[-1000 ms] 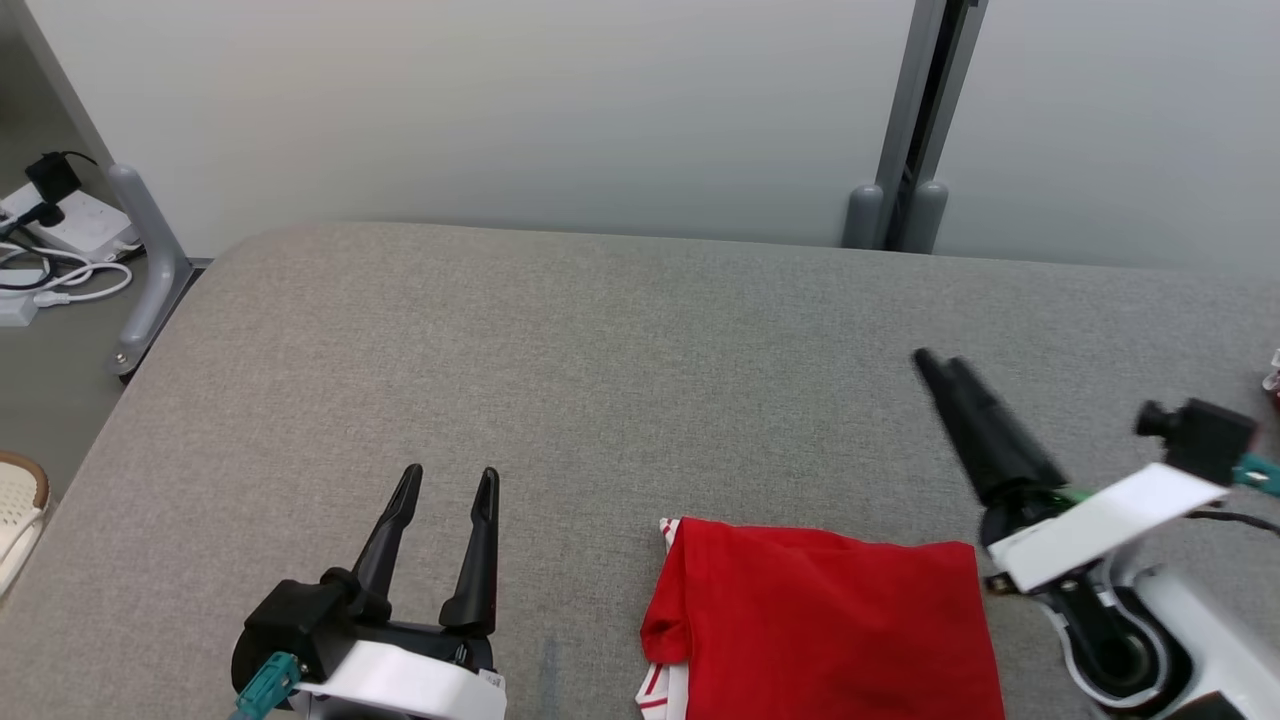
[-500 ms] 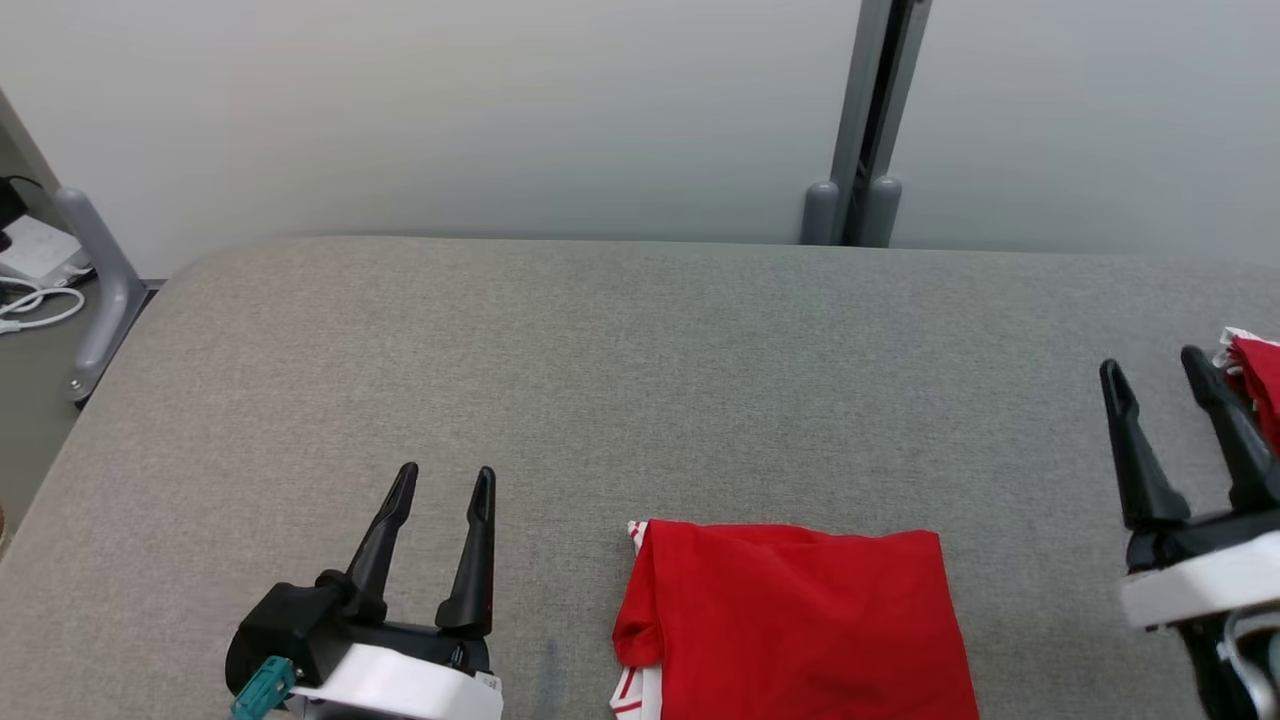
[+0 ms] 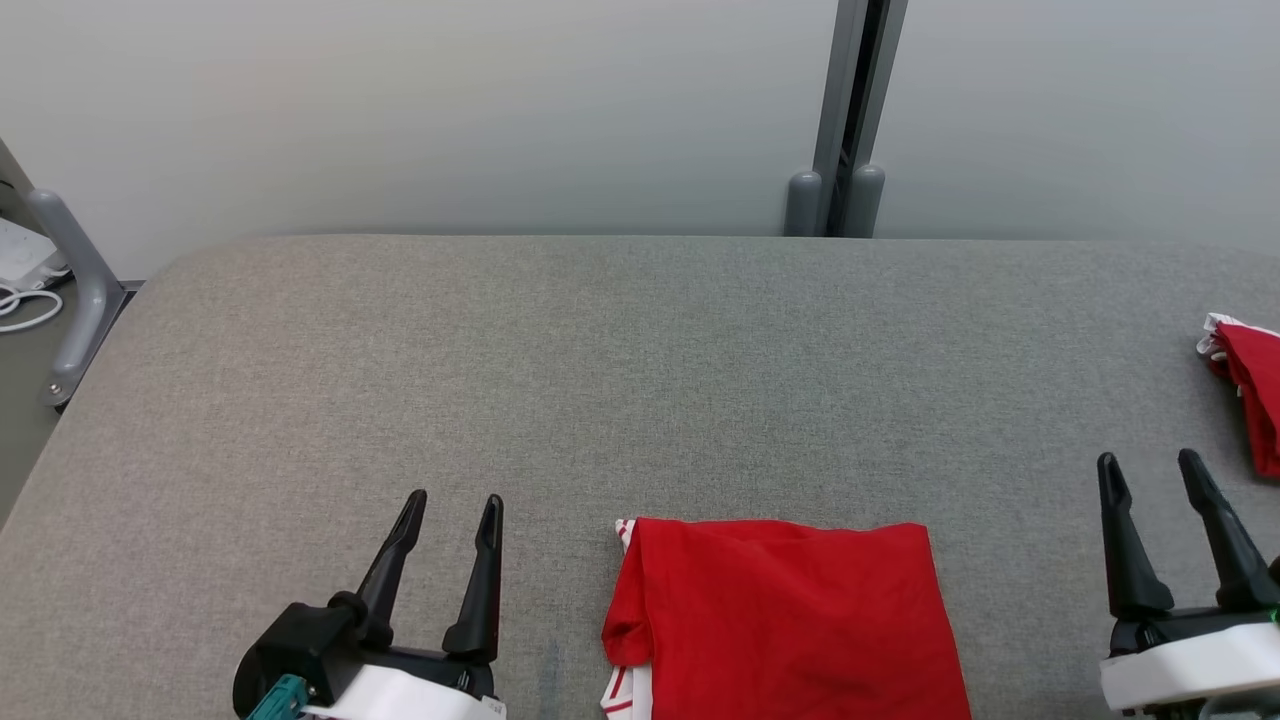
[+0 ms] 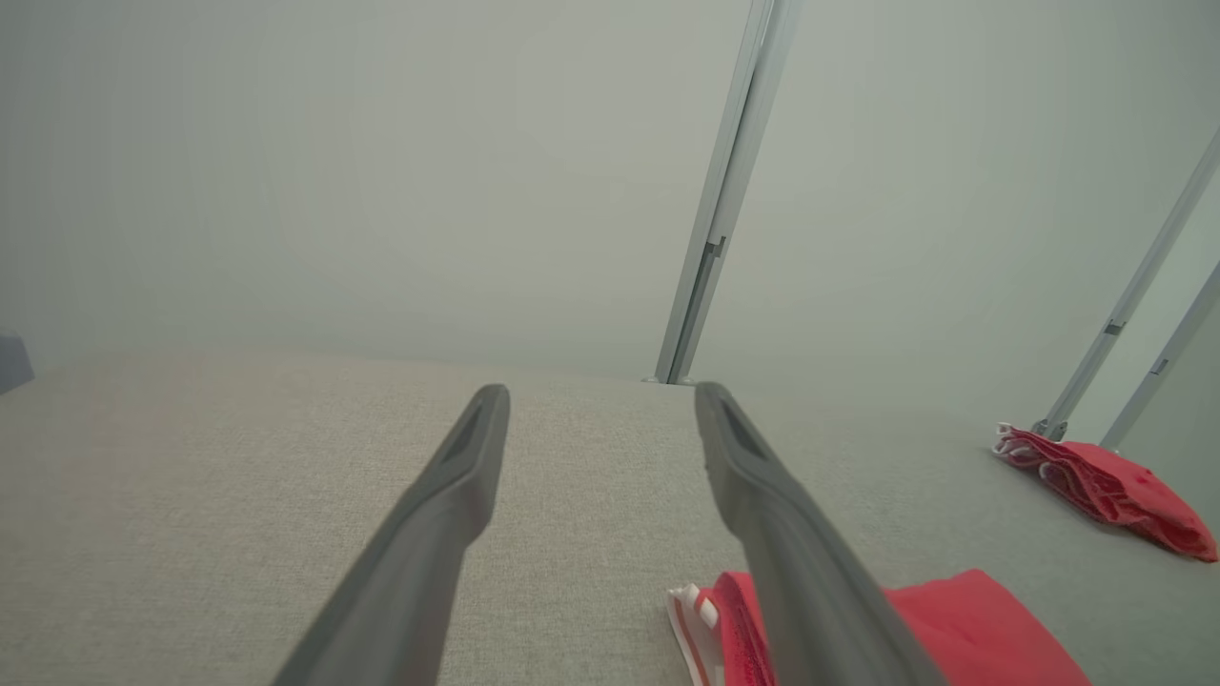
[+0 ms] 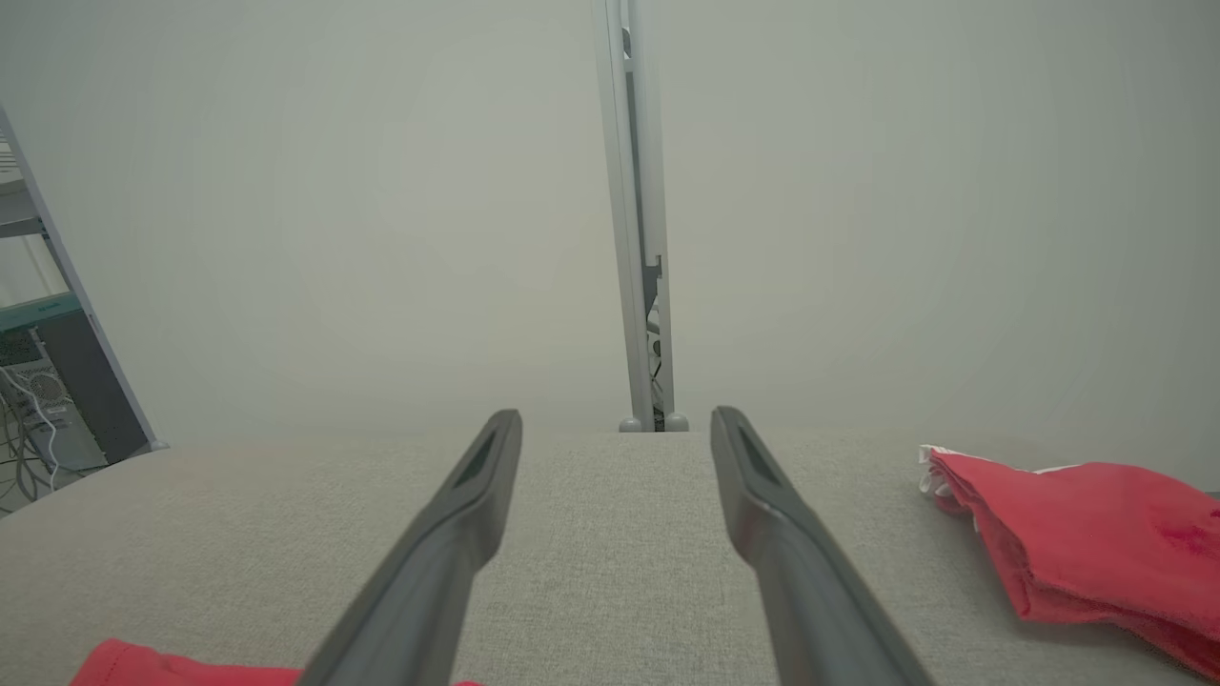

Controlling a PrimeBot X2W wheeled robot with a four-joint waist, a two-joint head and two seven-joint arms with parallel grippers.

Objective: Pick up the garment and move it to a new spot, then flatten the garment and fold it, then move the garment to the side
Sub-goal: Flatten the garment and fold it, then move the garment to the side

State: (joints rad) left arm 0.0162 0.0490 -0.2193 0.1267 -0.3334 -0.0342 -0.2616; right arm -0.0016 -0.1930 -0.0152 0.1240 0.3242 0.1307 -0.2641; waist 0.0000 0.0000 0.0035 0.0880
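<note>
One grey fabric table (image 3: 640, 350). One grey post (image 3: 850, 100) at 12 o'clock behind it. Two red garments: folded red garment (image 3: 780, 620) flat at 6 o'clock, bunched red garment (image 3: 1255, 395) at 3 o'clock edge. Two grippers: left gripper (image 3: 455, 498) at 7, right gripper (image 3: 1148, 460) at 4, both spread wide, empty.

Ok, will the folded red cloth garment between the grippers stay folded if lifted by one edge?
Probably not: the folded red garment looks thin and limp, layers loose at its left edge, so likely sags open. Pushed, it may bunch on the grey fabric surface.
</note>
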